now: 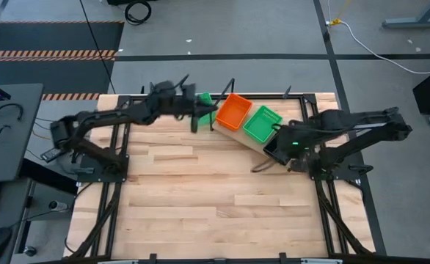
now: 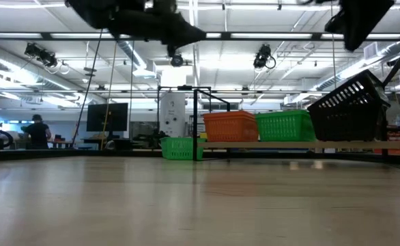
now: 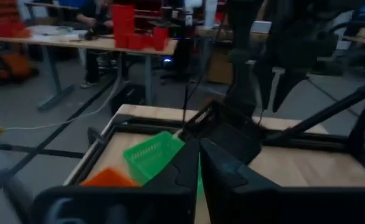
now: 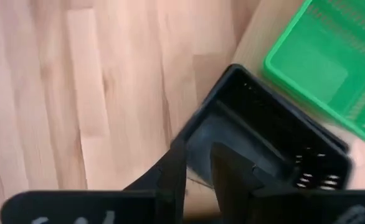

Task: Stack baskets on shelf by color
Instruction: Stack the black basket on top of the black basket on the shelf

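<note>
— What does my right wrist camera see that the low camera does not?

— My right gripper [image 4: 198, 165] part open above the inside of the black basket [image 4: 263, 146]. The low camera shows this basket tilted, above the shelf [image 2: 302, 144] end.

— And my left gripper [image 3: 199, 163]?

— Fingers pressed together, above a green basket [image 1: 204, 99] beside the shelf.

— The shelf's long axis?

— Diagonal across the table.

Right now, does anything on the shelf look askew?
Yes. The black basket sits tilted at the shelf's end, below the right gripper, while the orange and green baskets stand level.
</note>
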Robot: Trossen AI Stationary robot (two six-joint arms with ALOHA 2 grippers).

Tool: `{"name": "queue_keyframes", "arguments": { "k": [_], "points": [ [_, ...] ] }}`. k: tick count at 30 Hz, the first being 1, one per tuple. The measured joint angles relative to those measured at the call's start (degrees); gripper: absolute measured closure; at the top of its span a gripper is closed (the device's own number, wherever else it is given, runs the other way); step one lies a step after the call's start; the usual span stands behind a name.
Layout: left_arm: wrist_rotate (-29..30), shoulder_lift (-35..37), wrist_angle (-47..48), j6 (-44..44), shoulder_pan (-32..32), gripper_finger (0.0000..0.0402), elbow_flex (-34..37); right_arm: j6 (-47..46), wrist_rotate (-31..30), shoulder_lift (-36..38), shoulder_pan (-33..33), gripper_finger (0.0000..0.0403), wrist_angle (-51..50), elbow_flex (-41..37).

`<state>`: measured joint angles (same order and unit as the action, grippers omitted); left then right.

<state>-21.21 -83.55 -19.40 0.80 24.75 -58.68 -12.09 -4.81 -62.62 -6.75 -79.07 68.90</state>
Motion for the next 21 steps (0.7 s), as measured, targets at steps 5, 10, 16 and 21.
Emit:
{"name": "queue_keyframes", "arguments": {
  "k": [5,10,16,21],
  "points": [
    [2.30,8.34,-7.27,0.07,-0.11,0.0371,11.88,-3.37,3.04,-11.37,2.51,0.0308,-0.56,0.97],
    [2.50,13.83,-7.36,0.09,-0.32,0.0374,17.52,-5.97,2.57,-22.37,2.88,0.0283,-7.78,6.09],
    [0.60,15.04,-5.73,-1.96,-1.92,0.0365,20.76,-12.53,1.21,-28.39,3.04,0.0270,-9.17,15.23],
    [-0.45,15.03,-5.44,-4.66,-2.77,0.0361,23.48,-18.71,-1.97,-31.30,3.20,0.0268,-10.84,19.34]
  ]
}}
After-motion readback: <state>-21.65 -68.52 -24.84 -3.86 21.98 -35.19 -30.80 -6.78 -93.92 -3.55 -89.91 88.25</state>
